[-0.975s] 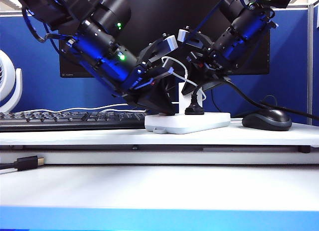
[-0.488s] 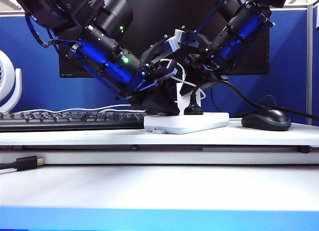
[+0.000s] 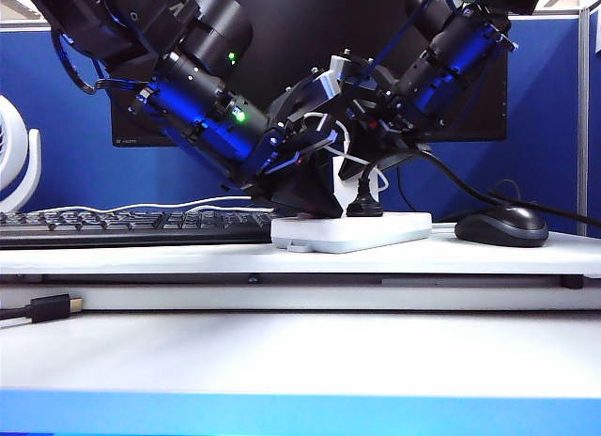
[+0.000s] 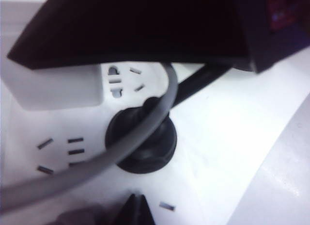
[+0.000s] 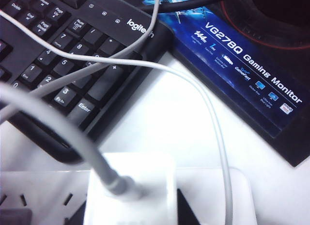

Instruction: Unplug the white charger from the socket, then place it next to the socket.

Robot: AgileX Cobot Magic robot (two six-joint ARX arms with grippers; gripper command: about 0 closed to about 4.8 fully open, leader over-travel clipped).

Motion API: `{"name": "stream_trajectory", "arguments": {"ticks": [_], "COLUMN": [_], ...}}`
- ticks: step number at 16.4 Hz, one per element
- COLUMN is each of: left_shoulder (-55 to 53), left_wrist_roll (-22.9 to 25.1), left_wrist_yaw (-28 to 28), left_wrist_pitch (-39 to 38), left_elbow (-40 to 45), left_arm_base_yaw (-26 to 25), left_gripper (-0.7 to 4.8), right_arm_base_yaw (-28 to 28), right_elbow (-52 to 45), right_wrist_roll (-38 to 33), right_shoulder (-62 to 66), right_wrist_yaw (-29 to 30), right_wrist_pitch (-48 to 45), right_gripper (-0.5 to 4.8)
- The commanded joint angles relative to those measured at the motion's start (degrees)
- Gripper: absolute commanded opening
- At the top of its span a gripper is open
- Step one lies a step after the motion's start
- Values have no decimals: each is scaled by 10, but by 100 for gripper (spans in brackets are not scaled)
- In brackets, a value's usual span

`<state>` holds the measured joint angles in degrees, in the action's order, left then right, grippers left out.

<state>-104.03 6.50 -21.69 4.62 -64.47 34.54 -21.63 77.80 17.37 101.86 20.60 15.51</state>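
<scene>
**White charger upright in the strip, R gripper on it, L gripper down on the strip**

White charger (image 3: 346,176) stands upright on the socket (image 3: 352,231), at the strip's left-centre in the ext. view, just beside the round black plug (image 3: 364,208) w/ its thick black cord. Thin white cable (image 5: 213,113) loops off the charger's top and trails over the black keyboard (image 5: 58,55).

L gripper (image 3: 315,196) comes in from the left, tips low over the strip, pressed down on it, apart from the charger. In the L wrist view the dark R gripper lies over the charger block (image 4: 55,87); the L fingers show only as a dark tip at the frame edge. L jaws are shut, with nothing between them.

R gripper (image 3: 376,149) reaches in from the right, above the charger and the black plug. R wrist view looks straight down on the charger's top (image 5: 131,191), dark finger tips (image 5: 186,210) either side of it, touching – jaws part-way closed around the block.

Mouse (image 3: 502,225) sits right of the strip, apart from it.
</scene>
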Motion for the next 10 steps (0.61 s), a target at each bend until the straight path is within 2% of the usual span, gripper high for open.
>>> {"name": "stream_trajectory", "arguments": {"ticks": [1, 7, 8, 10], "left_shoulder": [-9, -10, -10, -10], "left_wrist_roll": [-1, -1, -1, -1], "left_wrist_yaw": [14, 13, 13, 13], "left_wrist_pitch": [-24, -29, -29, -29], "left_elbow": [3, 3, 3, 3], "left_arm_base_yaw": [-1, -1, -1, -1], "left_gripper": [-5, -5, -5, -5], "right_arm_base_yaw": [-8, 8, 8, 7], "right_elbow": [2, 2, 2, 2], "right_wrist_roll": [34, -35, -36, 13], "right_shoulder": [-8, -12, -12, -13], "right_wrist_yaw": [35, 41, 49, 48], "right_wrist_pitch": [-10, -25, -30, -33], "right_gripper": [34, 6, -1, -1]}}
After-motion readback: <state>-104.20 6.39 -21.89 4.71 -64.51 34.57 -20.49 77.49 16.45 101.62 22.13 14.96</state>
